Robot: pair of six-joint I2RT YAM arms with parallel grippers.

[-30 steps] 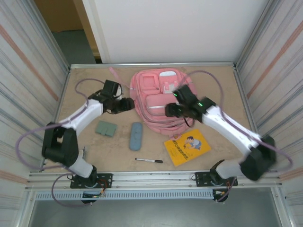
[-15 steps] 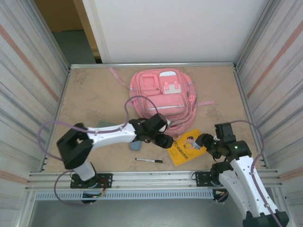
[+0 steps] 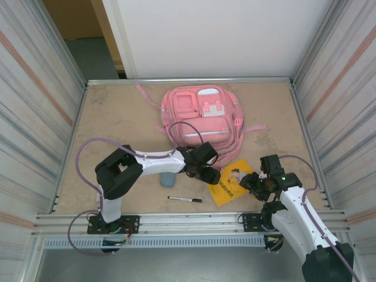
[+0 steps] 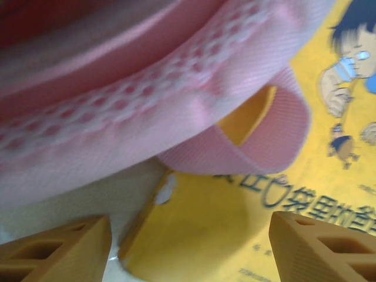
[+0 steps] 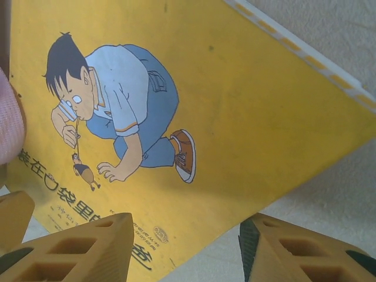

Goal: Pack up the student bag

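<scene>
The pink student bag [image 3: 200, 117] lies flat at the back middle of the table, front pockets up. Just in front of it lies a yellow picture book [image 3: 234, 180], partly under the bag's lower edge. My left gripper [image 3: 210, 174] is open at the book's left corner. In the left wrist view the bag's mesh edge [image 4: 147, 88] and a strap loop [image 4: 291, 126] lie over the book [image 4: 223, 235], whose corner sits between the spread jaws [image 4: 188, 247]. My right gripper [image 3: 250, 184] is open at the book's right edge, its jaws [image 5: 185, 247] straddling that edge of the book [image 5: 235, 88].
A blue pencil case [image 3: 168, 179] lies partly under the left arm. A black pen [image 3: 185, 200] lies near the front edge. Metal walls close in the table [image 3: 117, 117] on both sides, and a rail runs along the front.
Both arms have left the bag and come down to the book. In the last half second the left gripper shifted to its left corner and the right gripper moved in to its right edge.
</scene>
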